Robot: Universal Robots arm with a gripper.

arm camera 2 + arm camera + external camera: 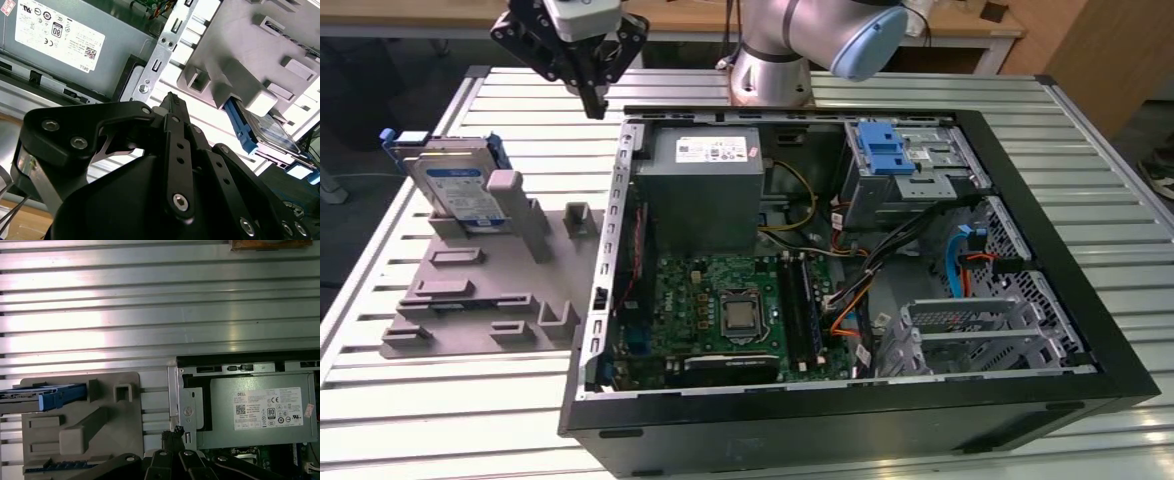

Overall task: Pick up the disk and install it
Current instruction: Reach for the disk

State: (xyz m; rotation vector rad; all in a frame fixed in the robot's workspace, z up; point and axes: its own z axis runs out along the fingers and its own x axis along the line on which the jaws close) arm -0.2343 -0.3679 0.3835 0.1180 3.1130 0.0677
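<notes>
Pincer (596,106) closed, empty, upper left of exterior view, disk (460,193) upright in grey holder (470,292) below it, apart.

One disk (460,190) (stood on edge), one grey fixture (467,292), one computer case (854,420)

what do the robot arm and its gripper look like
The arm is made of silver-grey tubes with a light blue cap on a joint. The gripper is matte black, built of flat linkage bars fastened with silver bolts, with a white block above it.
</notes>
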